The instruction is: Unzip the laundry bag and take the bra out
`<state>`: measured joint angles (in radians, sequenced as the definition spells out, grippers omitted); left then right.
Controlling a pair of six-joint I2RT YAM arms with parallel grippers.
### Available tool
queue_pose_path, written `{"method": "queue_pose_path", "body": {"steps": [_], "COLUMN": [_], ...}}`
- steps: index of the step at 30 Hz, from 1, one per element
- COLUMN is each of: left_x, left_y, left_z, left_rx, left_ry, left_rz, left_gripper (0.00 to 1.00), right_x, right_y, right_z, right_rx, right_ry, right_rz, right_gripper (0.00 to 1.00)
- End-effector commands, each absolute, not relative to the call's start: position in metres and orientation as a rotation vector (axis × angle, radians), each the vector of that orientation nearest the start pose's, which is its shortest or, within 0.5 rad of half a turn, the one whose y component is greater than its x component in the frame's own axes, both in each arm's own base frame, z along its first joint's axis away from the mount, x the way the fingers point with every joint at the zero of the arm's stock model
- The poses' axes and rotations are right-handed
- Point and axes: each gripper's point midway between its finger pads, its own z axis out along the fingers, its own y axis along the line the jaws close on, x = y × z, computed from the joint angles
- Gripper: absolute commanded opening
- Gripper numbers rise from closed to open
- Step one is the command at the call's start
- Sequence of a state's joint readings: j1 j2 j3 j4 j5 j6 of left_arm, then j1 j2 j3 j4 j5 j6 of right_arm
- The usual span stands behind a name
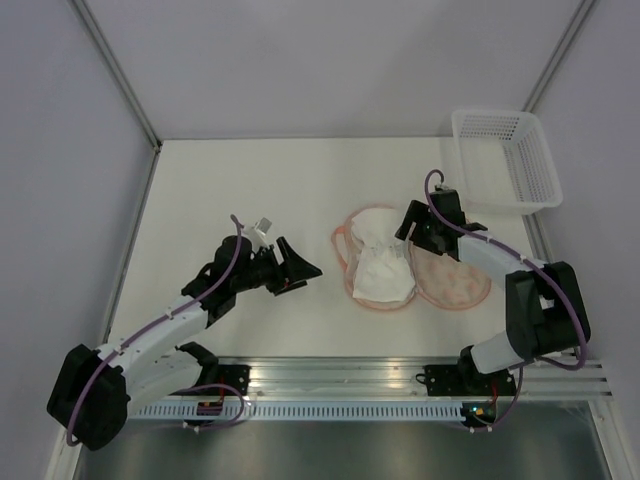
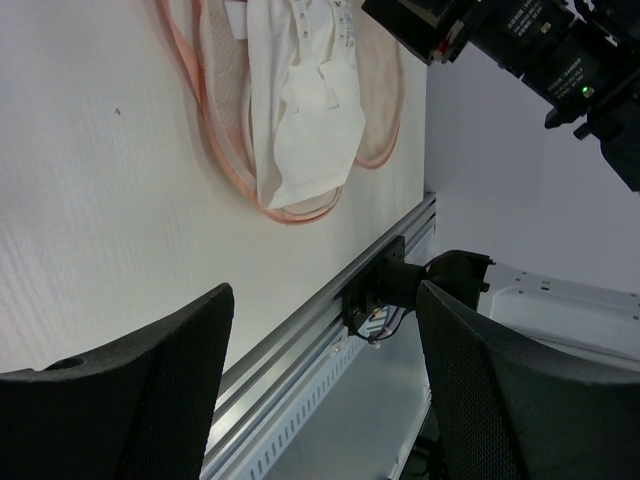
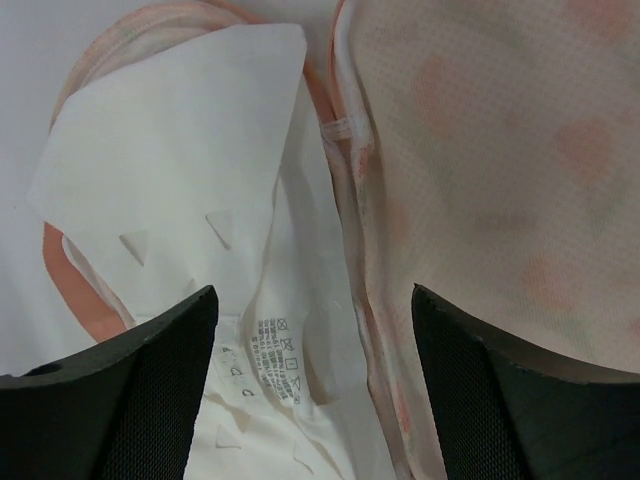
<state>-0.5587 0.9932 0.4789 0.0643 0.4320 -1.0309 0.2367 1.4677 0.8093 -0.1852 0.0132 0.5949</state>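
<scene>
bag (image 1: 455, 285) is lying spread open with the bra (image 1: 382, 275) sitting on its left half, right claw (image 1: 405, 243) hovering wide above, left claw (image 1: 308, 275) hanging wide well left.

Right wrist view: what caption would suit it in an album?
Open jaws hover above the bra lying in the unzipped laundry bag.

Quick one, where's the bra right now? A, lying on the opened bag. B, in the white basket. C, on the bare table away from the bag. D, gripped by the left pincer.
A: the bra rests on one half of the bag, which is spread open.
</scene>
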Motion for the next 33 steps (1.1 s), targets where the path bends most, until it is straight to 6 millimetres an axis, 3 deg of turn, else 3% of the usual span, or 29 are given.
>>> {"method": "queue_pose_path", "body": {"steps": [1, 8, 16, 19, 20, 22, 23, 28, 33], "left_x": [0.196, 0.192, 0.189, 0.187, 0.186, 0.186, 0.186, 0.186, 0.186], "left_y": [-0.253, -0.248, -0.246, -0.245, -0.244, -0.244, -0.244, -0.244, -0.243], "left_z": [0.156, 0.151, 0.145, 0.143, 0.143, 0.143, 0.143, 0.143, 0.140], "left_rx": [-0.170, -0.190, -0.204, -0.210, -0.213, -0.215, -0.216, -0.214, -0.219], "left_ry": [2.241, 2.237, 2.252, 2.250, 2.248, 2.248, 2.248, 2.247, 2.252], "left_rz": [-1.408, -1.395, -1.395, -1.395, -1.395, -1.394, -1.394, -1.397, -1.391], "left_gripper": [0.79, 0.79, 0.79, 0.78, 0.79, 0.78, 0.78, 0.78, 0.78], "right_x": [0.370, 0.354, 0.337, 0.334, 0.334, 0.334, 0.335, 0.335, 0.337], "right_y": [0.135, 0.149, 0.151, 0.153, 0.153, 0.154, 0.154, 0.151, 0.155], "right_z": [0.079, 0.063, 0.035, 0.036, 0.037, 0.040, 0.046, 0.074, 0.131], "right_rx": [0.290, 0.234, 0.233, 0.225, 0.223, 0.219, 0.217, 0.192, 0.124], "right_ry": [2.375, 2.401, 2.492, 2.487, 2.484, 2.483, 2.469, 2.433, 2.328], "right_rz": [0.585, 0.703, 0.722, 0.738, 0.742, 0.746, 0.747, 0.728, 0.775], "right_gripper": [0.82, 0.78, 0.69, 0.46, 0.29, 0.11, 0.00, 0.00, 0.00]}}
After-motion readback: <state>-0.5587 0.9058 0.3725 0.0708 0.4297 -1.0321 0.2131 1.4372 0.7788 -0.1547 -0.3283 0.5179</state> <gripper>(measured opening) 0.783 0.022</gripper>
